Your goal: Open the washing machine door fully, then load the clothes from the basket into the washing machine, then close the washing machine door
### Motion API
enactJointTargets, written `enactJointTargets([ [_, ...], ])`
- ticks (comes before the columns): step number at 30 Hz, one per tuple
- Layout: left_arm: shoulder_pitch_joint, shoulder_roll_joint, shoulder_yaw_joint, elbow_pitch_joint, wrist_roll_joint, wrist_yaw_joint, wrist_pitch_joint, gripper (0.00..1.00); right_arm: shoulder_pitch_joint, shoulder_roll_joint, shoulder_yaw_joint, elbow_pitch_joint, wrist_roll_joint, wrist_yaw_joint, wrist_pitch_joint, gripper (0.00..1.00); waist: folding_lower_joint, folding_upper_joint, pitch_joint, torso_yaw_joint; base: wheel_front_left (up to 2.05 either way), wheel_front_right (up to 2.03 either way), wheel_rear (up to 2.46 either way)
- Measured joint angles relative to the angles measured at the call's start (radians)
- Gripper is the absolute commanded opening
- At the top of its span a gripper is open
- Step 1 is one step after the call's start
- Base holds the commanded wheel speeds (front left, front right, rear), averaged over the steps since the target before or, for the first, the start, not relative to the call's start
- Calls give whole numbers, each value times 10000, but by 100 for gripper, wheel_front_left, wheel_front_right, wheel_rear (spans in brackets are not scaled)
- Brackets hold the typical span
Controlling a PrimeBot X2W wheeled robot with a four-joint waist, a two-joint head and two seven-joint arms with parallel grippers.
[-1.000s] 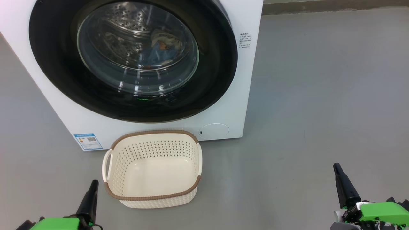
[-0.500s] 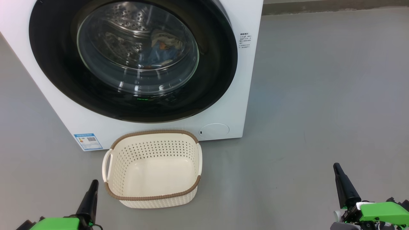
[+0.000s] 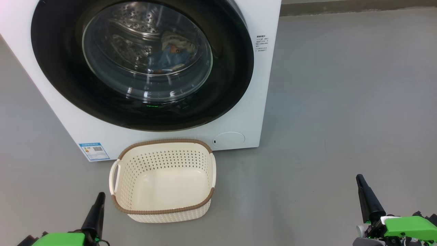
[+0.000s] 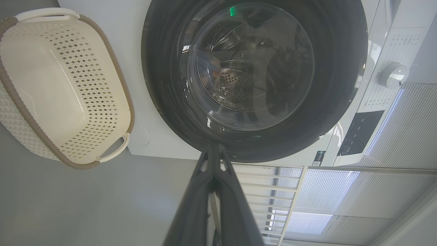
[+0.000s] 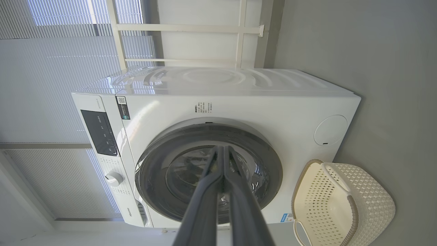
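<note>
Resting low with fingers pressed together on nothing, the left gripper (image 3: 100, 198) and right gripper (image 3: 360, 181) look parked, the job seemingly done. The basket (image 3: 164, 141) just ahead of the left one sits empty, and the clothes (image 3: 174, 48) lie behind the shut washing machine door (image 3: 232, 68) beyond. Nothing differs from 1 second earlier.

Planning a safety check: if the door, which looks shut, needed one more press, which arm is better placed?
Left, probably. The left gripper, shut, sits beside the basket, in front of the washing machine door; the right gripper, also shut, is far off to the side over bare floor.
</note>
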Motion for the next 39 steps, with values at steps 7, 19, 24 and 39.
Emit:
enactJointTargets([
  [7, 0, 0, 0, 0, 0, 0, -2, 0, 0, 4, -13, 0, 0, 0, 0, 0, 0, 0, 0, 0, 0, 0, 0],
  [19, 0, 0, 0, 0, 0, 0, -2, 0, 0, 13, -29, 2, -31, 0, 2, 0, 1, 0, 0, 0, 0, 0, 0],
  [24, 0, 0, 0, 0, 0, 0, 0, 0, 0, 21, -35, 2, -31, 0, 73, 0, 0, 0, 0, 0, 0, 0, 0],
  [39, 0, 0, 0, 0, 0, 0, -2, 0, 0, 29, -109, 2, -33, 0, 73, 0, 0, 0, 0, 0, 0, 0, 0],
])
